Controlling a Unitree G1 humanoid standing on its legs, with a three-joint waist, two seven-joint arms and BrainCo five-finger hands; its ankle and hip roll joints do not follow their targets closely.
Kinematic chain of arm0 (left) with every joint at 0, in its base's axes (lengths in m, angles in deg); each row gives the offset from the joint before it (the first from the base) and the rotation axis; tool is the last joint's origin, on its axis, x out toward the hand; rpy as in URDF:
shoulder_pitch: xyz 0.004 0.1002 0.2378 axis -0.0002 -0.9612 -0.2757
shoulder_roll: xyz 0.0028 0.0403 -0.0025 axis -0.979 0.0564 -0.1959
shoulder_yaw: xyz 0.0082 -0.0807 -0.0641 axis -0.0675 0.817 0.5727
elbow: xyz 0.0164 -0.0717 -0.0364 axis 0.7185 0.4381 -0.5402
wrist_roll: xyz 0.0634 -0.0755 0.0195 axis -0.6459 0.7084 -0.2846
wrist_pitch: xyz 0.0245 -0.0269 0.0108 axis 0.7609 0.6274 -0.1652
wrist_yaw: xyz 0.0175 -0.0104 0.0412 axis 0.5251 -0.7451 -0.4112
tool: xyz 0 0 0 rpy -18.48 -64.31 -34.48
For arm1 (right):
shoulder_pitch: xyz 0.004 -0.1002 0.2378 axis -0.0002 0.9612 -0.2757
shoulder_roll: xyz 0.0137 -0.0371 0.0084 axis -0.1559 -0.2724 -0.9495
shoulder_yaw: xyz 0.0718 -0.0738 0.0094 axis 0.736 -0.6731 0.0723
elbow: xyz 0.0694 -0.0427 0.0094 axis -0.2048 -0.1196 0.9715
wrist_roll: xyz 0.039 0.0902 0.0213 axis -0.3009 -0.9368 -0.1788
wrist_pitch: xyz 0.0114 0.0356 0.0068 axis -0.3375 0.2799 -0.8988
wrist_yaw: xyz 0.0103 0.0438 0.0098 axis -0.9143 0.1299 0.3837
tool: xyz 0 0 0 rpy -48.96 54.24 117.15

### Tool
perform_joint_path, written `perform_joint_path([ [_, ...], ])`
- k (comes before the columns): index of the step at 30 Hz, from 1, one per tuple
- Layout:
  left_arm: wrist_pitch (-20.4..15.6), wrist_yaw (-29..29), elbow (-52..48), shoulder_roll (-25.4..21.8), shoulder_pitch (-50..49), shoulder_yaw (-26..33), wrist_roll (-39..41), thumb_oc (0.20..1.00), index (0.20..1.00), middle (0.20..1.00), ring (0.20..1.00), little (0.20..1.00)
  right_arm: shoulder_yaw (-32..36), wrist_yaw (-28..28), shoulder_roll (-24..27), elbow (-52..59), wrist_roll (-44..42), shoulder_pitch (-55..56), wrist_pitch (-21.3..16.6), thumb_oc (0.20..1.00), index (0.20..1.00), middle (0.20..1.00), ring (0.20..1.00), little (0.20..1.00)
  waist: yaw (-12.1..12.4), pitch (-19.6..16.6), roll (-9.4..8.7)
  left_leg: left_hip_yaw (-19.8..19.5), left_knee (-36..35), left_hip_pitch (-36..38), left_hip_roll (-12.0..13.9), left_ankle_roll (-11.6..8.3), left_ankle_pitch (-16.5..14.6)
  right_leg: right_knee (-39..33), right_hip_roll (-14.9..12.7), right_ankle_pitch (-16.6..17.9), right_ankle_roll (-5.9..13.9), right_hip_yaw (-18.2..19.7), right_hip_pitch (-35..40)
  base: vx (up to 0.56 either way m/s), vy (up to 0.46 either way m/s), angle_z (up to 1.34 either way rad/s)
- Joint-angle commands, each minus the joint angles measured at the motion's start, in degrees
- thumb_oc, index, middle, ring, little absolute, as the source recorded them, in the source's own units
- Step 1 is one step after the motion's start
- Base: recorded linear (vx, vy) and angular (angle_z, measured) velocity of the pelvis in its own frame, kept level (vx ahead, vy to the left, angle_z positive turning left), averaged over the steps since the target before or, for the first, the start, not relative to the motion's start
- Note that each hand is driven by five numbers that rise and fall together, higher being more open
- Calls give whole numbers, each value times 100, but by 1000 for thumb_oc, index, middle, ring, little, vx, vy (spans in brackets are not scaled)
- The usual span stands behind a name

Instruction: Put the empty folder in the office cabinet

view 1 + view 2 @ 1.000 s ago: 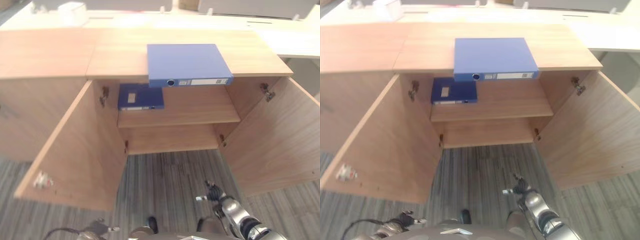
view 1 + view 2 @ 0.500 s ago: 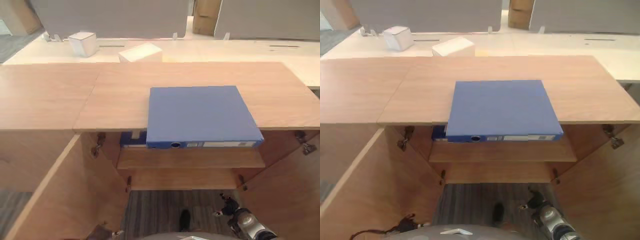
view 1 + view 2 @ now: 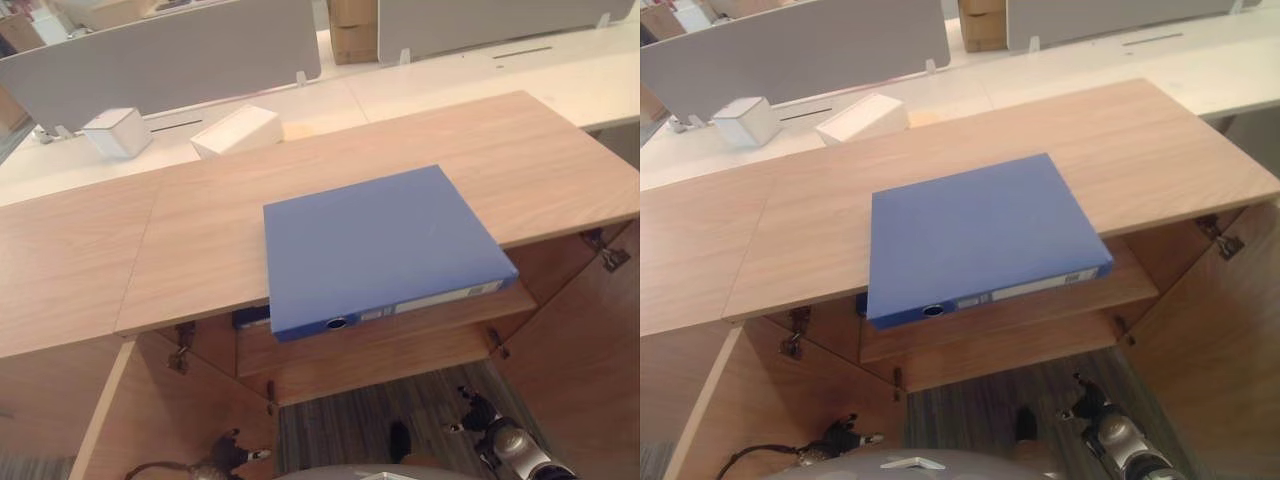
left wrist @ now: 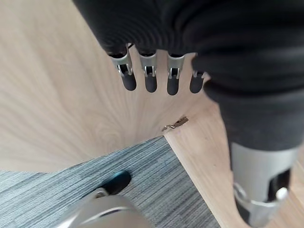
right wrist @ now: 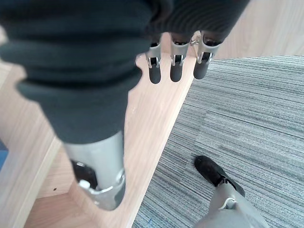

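Observation:
A blue folder (image 3: 380,250) lies flat on the wooden cabinet's top (image 3: 190,230), its labelled spine overhanging the front edge above the open compartment. A sliver of a second blue folder (image 3: 250,318) shows on the shelf (image 3: 420,335) underneath. Both hands hang low in front of the cabinet, well below the folder. My left hand (image 3: 838,440) is near the left door, its fingers (image 4: 149,78) straight and holding nothing. Over the grey carpet, by the right door, my right hand (image 3: 478,412) has relaxed fingers (image 5: 175,66) that are likewise empty.
Both cabinet doors stand open, the left door (image 3: 150,420) and the right door (image 3: 590,350) flanking the compartment. Behind the cabinet a pale desk carries two white boxes (image 3: 118,130) (image 3: 237,130) and a grey partition (image 3: 170,60).
The camera has risen and tilted, so the cabinet's top now shows more and its inside less. The folder has stayed in place on top. Both hands remain low.

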Motion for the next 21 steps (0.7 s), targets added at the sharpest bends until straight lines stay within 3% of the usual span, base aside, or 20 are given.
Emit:
perform_joint_path([
  [1, -55, -33, 157, -439, 119, 12, -299, 1000, 1000, 1000, 1000, 1000, -173, -48, 45, 223, 412, -249, -159, 1000, 1000, 1000, 1000, 1000, 34, 62, -283, 114, -51, -79, -175, 164, -100, 572, -488, -83, 712, -221, -388, -231, 103, -20],
  [3, -67, -58, 107, -526, 184, 63, -290, 1000, 1000, 1000, 1000, 1000, -270, -26, 27, 266, 548, -315, -151, 1000, 1000, 1000, 1000, 1000, 58, 209, -314, 207, -84, -141, -152, 220, -30, 919, -592, -103, 834, -246, -616, -182, 12, -16],
  [9, -71, -92, 106, -588, 201, 81, -329, 1000, 1000, 1000, 1000, 1000, -271, -19, -16, 224, 549, -309, -135, 1000, 1000, 1000, 1000, 1000, 100, 276, -305, 208, -27, -218, -108, 245, -2, 1116, -682, -215, 864, -126, -614, -79, -34, -16],
  [10, -105, -210, -24, -659, 176, 169, -278, 1000, 1000, 1000, 1000, 1000, -219, -43, -97, -15, 520, -250, -126, 1000, 1000, 1000, 1000, 1000, 258, 231, -272, 164, 82, -356, -19, 247, 16, 1109, -947, -320, 789, 23, -299, -87, -114, -12],
  [11, -105, -210, -24, -659, 176, 169, -278, 1000, 1000, 1000, 1000, 1000, -219, -43, -97, -15, 520, -250, -126, 1000, 1000, 1000, 1000, 1000, 258, 231, -272, 164, 82, -356, -19, 247, 16, 1109, -947, -320, 789, 23, -299, -102, -238, 13],
  [12, -127, -317, -159, -701, 138, 224, -185, 1000, 1000, 1000, 1000, 1000, -249, -69, -176, -297, 659, -232, -109, 1000, 1000, 1000, 1000, 1000, 390, 136, -272, 94, 130, -442, 66, 196, 60, 1046, -1196, -243, 823, 28, -75, -15, -124, 26],
  [14, -127, -317, -159, -701, 138, 224, -185, 1000, 1000, 1000, 1000, 1000, -249, -69, -176, -297, 659, -232, -109, 1000, 1000, 1000, 1000, 1000, 390, 136, -272, 94, 130, -442, 66, 196, 60, 1046, -1196, -243, 823, 28, -75, -13, -186, 11],
  [15, -173, -446, -403, -782, 109, 301, -141, 1000, 1000, 1000, 1000, 1000, -227, -76, -245, -446, 723, -166, -86, 1000, 1000, 1000, 1000, 1000, 538, -20, -353, 29, 176, -556, 168, 101, 108, 834, -1469, -69, 935, 64, 166, -11, -247, -5],
  [19, -214, -544, -612, -873, 82, 392, -89, 1000, 1000, 1000, 1000, 1000, -257, -92, -322, -562, 765, -139, -74, 1000, 1000, 1000, 1000, 1000, 642, -91, -460, 7, 209, -559, 298, -22, 147, 469, -1416, -150, 1026, 66, 329, -18, -297, -3],
  [20, -261, -631, -710, -867, 64, 429, 5, 1000, 1000, 1000, 1000, 1000, -269, -110, -324, -592, 754, -127, -88, 1000, 1000, 1000, 1000, 1000, 663, -120, -461, 18, 157, -574, 503, -178, 345, 279, -1185, -338, 1044, 31, 415, -42, -474, -40],
  [21, -276, -653, -812, -817, 21, 432, 90, 1000, 1000, 1000, 1000, 1000, -239, -147, -280, -512, 688, -67, -118, 1000, 1000, 1000, 1000, 1000, 633, -121, -405, -33, 46, -548, 680, -279, 525, 232, -956, -490, 937, 42, 472, -36, -446, -19],
])
